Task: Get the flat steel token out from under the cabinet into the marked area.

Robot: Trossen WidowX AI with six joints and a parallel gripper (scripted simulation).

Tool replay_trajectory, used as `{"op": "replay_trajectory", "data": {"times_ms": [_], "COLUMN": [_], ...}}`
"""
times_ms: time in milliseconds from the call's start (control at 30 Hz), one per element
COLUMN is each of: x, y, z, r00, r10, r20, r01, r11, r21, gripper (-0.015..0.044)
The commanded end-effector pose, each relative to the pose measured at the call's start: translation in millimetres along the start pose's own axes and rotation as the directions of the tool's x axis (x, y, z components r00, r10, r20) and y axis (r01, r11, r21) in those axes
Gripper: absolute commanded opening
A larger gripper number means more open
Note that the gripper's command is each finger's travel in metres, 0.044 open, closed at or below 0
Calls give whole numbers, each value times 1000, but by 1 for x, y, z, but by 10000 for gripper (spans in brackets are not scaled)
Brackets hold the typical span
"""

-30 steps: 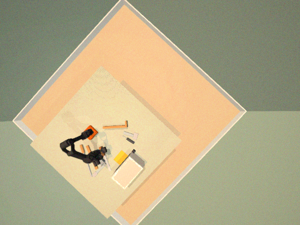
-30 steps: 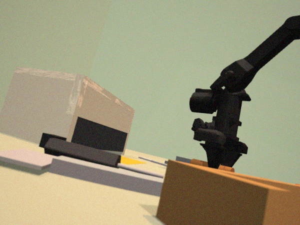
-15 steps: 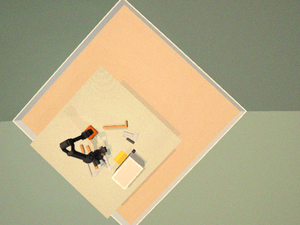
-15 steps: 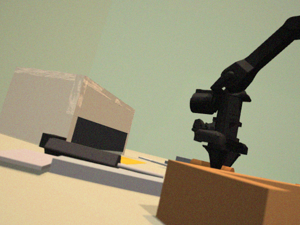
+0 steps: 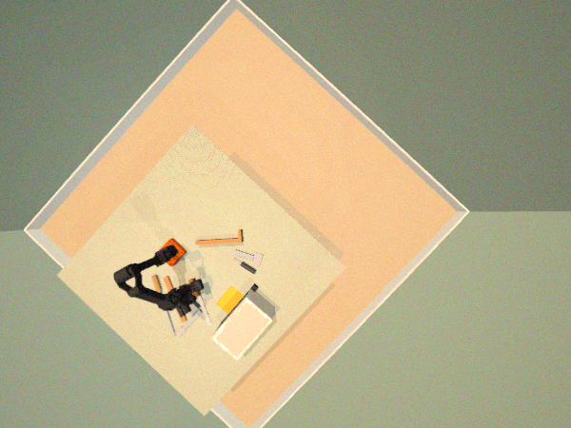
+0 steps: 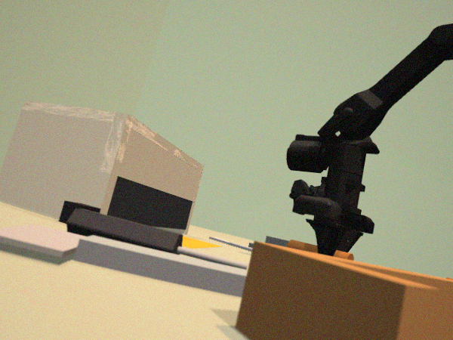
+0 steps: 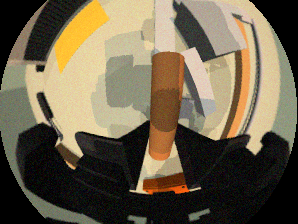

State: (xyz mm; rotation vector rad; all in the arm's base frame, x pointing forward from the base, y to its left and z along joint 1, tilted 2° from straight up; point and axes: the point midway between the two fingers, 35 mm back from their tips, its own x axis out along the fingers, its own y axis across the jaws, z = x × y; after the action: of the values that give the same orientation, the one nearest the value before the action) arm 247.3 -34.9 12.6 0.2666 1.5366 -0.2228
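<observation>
We have the gripper [image 7: 158, 163] clamped on a brown rod [image 7: 164, 106], low in the middle of the wrist view; its far end points to the top of the frame. The token is not visible; we judge it is under the cabinet [image 5: 243, 329], below and left of centre in the top view. The yellow marked area [image 5: 229, 299] lies at the cabinet's upper-left edge. We should lift straight, keeping the rod level, clear of the neighbouring sticks [image 5: 167, 283].
</observation>
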Motion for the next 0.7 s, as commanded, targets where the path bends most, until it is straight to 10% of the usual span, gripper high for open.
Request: {"op": "replay_trajectory", "data": {"times_ms": [0, 300, 667], "x": [0, 0, -1], "y": [0, 0, 0], "z": [0, 0, -1], "r00": [1000, 1000, 1000], "r10": [2, 0, -3], "r20": [0, 0, -4], "r01": [-2, 0, 3], "r11": [1000, 1000, 1000], "r21": [-16, 0, -4], "gripper": [0, 200, 270]}}
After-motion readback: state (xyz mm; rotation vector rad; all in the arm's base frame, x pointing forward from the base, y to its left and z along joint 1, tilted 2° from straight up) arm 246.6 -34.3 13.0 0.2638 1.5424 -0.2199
